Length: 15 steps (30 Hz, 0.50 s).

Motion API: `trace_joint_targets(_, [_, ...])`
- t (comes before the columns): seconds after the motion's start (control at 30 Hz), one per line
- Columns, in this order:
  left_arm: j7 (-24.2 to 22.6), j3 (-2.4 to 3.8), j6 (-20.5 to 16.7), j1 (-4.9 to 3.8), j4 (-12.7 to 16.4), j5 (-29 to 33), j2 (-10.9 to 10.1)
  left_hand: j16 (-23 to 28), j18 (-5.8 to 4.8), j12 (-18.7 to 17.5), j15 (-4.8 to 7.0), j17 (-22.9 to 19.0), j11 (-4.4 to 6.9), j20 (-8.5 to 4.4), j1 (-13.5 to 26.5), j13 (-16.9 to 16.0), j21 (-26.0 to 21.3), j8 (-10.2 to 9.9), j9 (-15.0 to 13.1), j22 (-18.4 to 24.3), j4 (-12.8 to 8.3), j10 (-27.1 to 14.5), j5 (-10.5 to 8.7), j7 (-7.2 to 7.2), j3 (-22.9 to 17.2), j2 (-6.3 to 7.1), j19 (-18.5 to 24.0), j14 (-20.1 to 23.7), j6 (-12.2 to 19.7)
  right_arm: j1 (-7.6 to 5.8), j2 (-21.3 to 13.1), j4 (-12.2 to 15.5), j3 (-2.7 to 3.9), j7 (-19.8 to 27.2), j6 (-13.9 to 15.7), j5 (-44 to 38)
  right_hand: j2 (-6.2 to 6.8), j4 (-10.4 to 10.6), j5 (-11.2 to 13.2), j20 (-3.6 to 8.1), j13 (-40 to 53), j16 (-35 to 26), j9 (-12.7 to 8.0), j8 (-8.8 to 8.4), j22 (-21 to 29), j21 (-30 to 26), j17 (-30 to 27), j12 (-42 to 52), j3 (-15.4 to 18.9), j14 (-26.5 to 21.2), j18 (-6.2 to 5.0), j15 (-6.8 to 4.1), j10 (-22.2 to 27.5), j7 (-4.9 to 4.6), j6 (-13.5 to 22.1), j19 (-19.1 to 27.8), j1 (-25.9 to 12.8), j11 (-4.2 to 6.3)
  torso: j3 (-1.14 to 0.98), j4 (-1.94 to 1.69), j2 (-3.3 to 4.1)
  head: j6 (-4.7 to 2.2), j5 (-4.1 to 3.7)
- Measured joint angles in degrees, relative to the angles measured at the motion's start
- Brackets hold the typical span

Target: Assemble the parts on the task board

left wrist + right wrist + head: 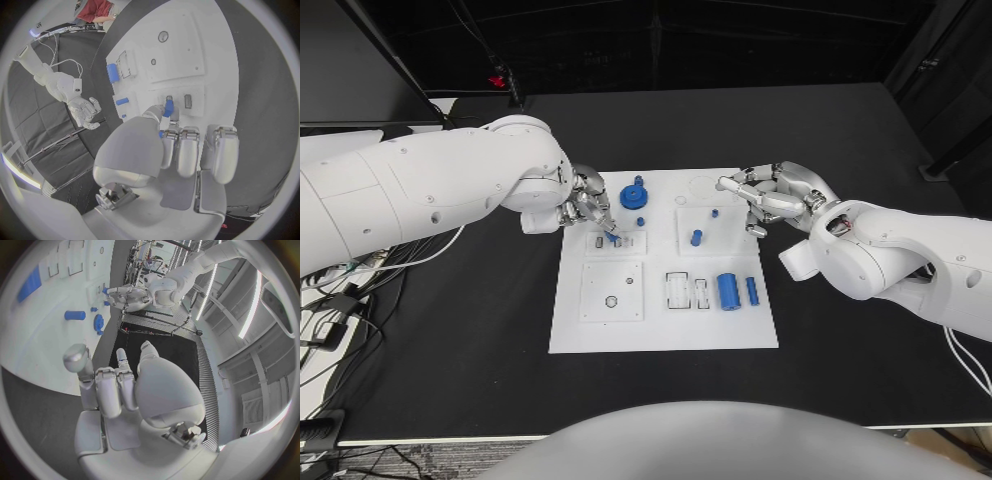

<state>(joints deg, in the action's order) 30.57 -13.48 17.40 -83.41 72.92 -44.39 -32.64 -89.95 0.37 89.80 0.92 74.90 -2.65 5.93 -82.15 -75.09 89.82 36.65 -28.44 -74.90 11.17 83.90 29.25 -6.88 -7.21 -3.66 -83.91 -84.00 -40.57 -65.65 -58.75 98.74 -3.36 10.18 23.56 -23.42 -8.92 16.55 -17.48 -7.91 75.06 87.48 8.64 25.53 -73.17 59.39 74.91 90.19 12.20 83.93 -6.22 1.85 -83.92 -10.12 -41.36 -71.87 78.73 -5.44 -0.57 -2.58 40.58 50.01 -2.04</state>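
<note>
My left hand (587, 207) pinches a small blue part (168, 107) over the task board (661, 335) at ten o'clock; I judge seating it comes next; my right hand (773, 196) hovers empty, fingers loosely apart.

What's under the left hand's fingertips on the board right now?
The silver left hand pinches a small blue part over a raised rectangular block of the white task board. Its fingers cover the slot beneath.

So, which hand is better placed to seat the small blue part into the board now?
The left hand. It already pinches a small blue pin just above the slots of the white plastic task board. The right hand hovers at the board's far right edge, holding nothing.
</note>
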Motion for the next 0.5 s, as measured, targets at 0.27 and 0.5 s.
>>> trace_joint_targets(0.27, [0.15, -0.02, -5.63, -0.01, 4.71, 0.48, -3.11, 0.0, 0.0, 0.02, -0.01, 0.0, 0.0, 0.0, 0.0, 0.03, 0.0, 0.0, 0.0, 0.0, 0.0, 0.01, -0.01, 0.0, -0.01, 0.0, 0.0, 0.0, 0.0, 0.0, -0.1, 0.05, 0.0, 0.0, 0.0, 0.0, 0.0, 0.0, 0.0, 0.0, 0.0, 0.0, 0.0, 0.0, 0.0, 0.0, 0.0, 0.0, 0.0, 0.0, 0.0, 0.0, 0.0, 0.0, 0.0, 0.0, 0.0, 0.0, 0.01, -0.01, 0.03, 0.0, 0.13])
trace_joint_targets(0.5, [0.33, -0.03, -11.81, 0.0, 7.66, 0.8, -4.67, 0.0, 0.0, 0.07, -0.02, 0.0, 0.15, 0.0, 0.0, 0.04, 0.0, 0.0, 0.0, 0.0, 0.21, 0.15, 0.57, -0.2, -0.22, 0.0, 0.0, 0.0, -0.21, 0.0, -0.15, 0.07, 0.0, 0.0, 0.01, 0.0, 0.01, 0.0, 0.0, 0.0, 0.0, 0.0, 0.0, 0.0, 0.0, 0.0, 0.0, 0.01, 0.0, 0.0, 0.0, 0.0, 0.0, 0.0, 0.0, 0.0, -0.01, 0.0, 0.01, 0.0, 0.03, 0.0, 0.33])
